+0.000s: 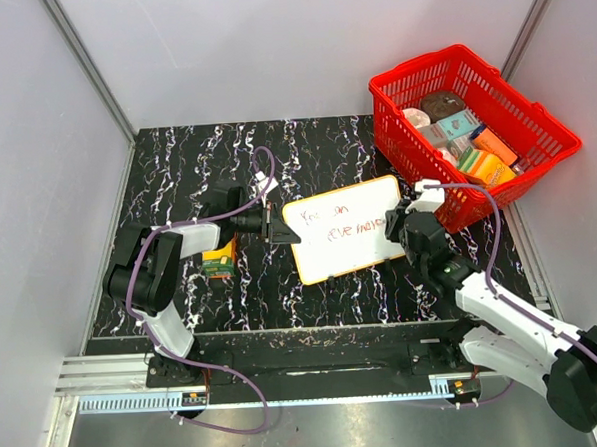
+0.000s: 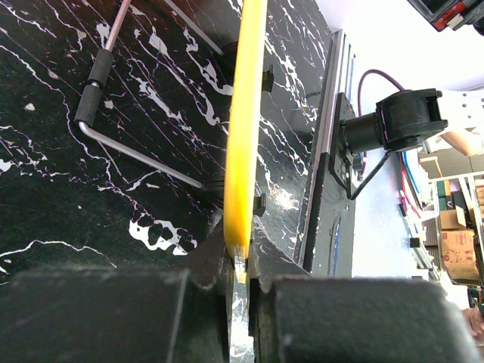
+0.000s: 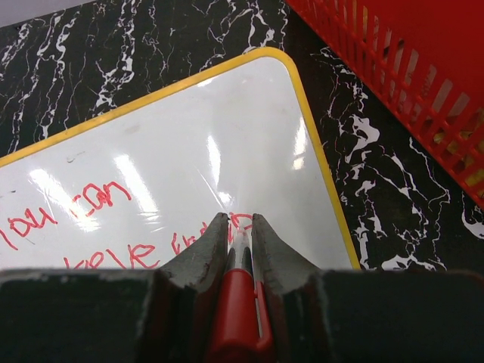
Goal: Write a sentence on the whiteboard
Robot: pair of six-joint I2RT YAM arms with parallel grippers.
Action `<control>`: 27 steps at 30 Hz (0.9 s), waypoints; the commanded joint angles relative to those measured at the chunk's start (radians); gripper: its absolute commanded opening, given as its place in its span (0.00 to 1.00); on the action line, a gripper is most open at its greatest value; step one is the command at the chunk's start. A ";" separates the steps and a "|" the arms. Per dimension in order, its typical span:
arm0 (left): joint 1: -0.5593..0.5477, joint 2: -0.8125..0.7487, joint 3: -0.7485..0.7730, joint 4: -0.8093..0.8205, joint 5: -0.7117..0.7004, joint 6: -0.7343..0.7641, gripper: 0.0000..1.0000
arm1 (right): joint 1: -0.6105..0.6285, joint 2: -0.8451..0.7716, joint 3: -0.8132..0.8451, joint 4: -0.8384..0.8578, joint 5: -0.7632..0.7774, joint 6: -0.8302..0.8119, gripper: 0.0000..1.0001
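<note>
Your left gripper pinches the 9 o'clock edge of the whiteboard; your right gripper clamps a red marker, tip at the 3 o'clock end of the sentence.

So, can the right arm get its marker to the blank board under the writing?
Probably yes: the right hand holds the red marker at the whiteboard, and nothing covers that bare strip.

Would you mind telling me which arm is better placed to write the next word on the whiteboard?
Right. The right gripper is shut on the red marker, its tip touching the whiteboard at the end of the second line of the sentence. The left gripper is clamped on the board's rim, steadying it.
</note>
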 commanded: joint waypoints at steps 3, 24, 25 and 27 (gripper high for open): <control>-0.022 -0.028 0.021 -0.019 0.001 0.051 0.00 | -0.006 -0.034 -0.029 -0.044 0.008 0.020 0.00; -0.022 -0.034 0.017 -0.021 -0.004 0.054 0.00 | -0.009 -0.050 0.027 -0.035 0.063 0.006 0.00; -0.022 -0.034 0.018 -0.022 -0.005 0.054 0.00 | -0.011 -0.073 0.027 -0.033 0.048 0.002 0.00; -0.022 -0.034 0.018 -0.025 -0.008 0.059 0.00 | -0.011 -0.107 0.024 -0.030 0.005 -0.003 0.00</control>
